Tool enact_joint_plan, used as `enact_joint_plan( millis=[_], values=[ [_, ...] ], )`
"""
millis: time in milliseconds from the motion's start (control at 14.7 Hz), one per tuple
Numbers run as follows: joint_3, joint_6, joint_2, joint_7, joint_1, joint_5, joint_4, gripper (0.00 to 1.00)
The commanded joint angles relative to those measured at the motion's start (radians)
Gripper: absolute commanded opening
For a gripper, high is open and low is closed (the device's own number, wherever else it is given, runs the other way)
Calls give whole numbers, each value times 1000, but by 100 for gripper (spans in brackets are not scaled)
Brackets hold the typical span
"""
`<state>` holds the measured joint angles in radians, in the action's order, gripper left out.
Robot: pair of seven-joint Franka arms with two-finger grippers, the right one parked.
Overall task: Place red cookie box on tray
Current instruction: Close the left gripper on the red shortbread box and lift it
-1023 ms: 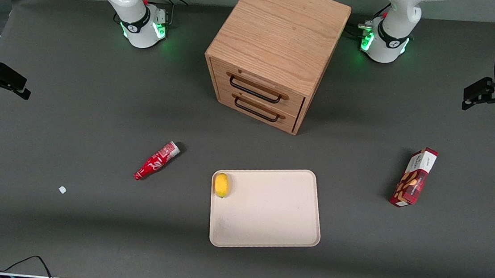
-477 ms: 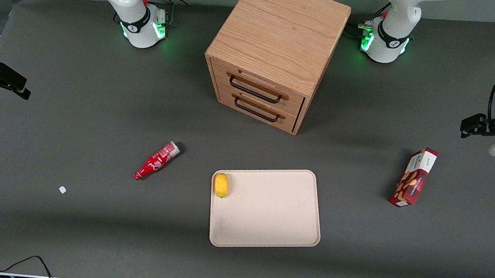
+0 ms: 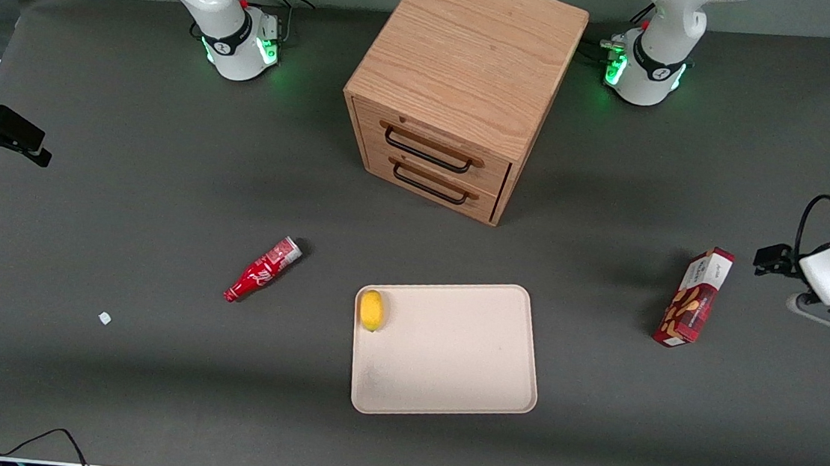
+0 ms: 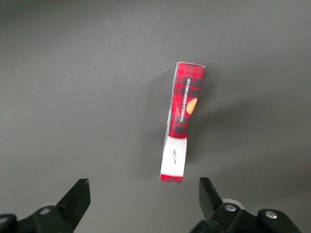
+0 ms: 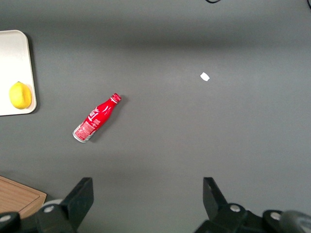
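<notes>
One thing matters here, the red cookie box [image 3: 694, 298]. In the front view it lies on the dark table [image 3: 165, 166], just beside the gripper [image 3: 767, 259] and a little nearer to the camera. The gripper is up at the working arm's end of the table; its fingers are hard to read from this side. The tray [image 3: 464, 357] is well apart from the gripper, toward the middle of the table, and a lemon [image 3: 372, 310] sits in one corner of it, so most of its floor is free for the box. The wooden drawer cabinet [image 3: 457, 94] and the red soda bottle [image 3: 263, 269] are far from the gripper and seem not to block the way to the tray.

In the left wrist view, the gripper [image 4: 145, 198] is wide open and holds nothing. The red cookie box [image 4: 182, 121] rests on a narrow side, ahead of the fingertips [image 4: 77, 194] and not yet between them, probably so that the gripper can come down over it.
</notes>
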<state>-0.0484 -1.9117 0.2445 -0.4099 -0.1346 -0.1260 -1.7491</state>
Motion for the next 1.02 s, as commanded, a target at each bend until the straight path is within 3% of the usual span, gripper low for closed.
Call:
enact_joint_plan(
  millis=[0,409,955],
  values=[
    [5,-171,-1,-33,-4,-11,-123,100],
    [2,-394,13,-63,0,5,-315,100],
    [2,-561,99,-86,10,62,-363,100]
  ],
)
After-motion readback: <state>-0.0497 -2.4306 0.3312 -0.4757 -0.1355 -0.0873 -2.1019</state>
